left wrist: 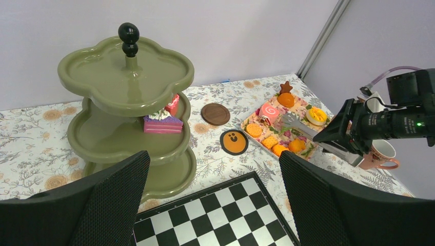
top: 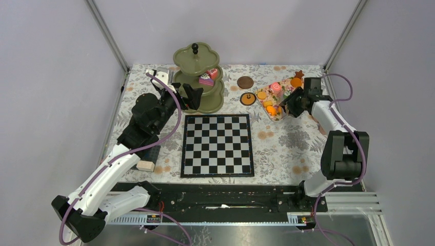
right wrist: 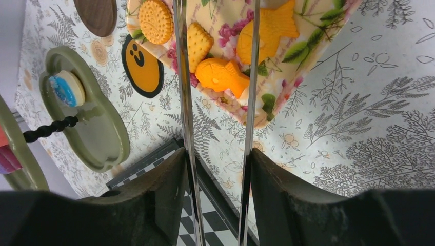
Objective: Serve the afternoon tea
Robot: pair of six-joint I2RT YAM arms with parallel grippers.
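The olive-green three-tier stand [top: 197, 77] with a black knob stands at the back of the table, a pink cake slice [left wrist: 161, 123] on its middle tier. My left gripper [top: 192, 95] hovers open just in front of it, holding nothing. The floral tray [top: 272, 100] at the back right carries orange, pink and brown pastries. My right gripper [top: 295, 102] is shut on metal tongs [left wrist: 302, 130], whose arms reach over the tray. In the right wrist view an orange fish pastry [right wrist: 220, 76] shows between the two tong arms [right wrist: 185, 102]. A pink-patterned cup [left wrist: 382, 154] stands under the right arm.
A black-and-white chessboard [top: 218, 144] lies at the table's middle. A brown coaster [top: 245, 82] and an orange face coaster [top: 248, 98] lie between stand and tray. A beige block [top: 145, 165] lies under the left arm. Frame posts rise at both back corners.
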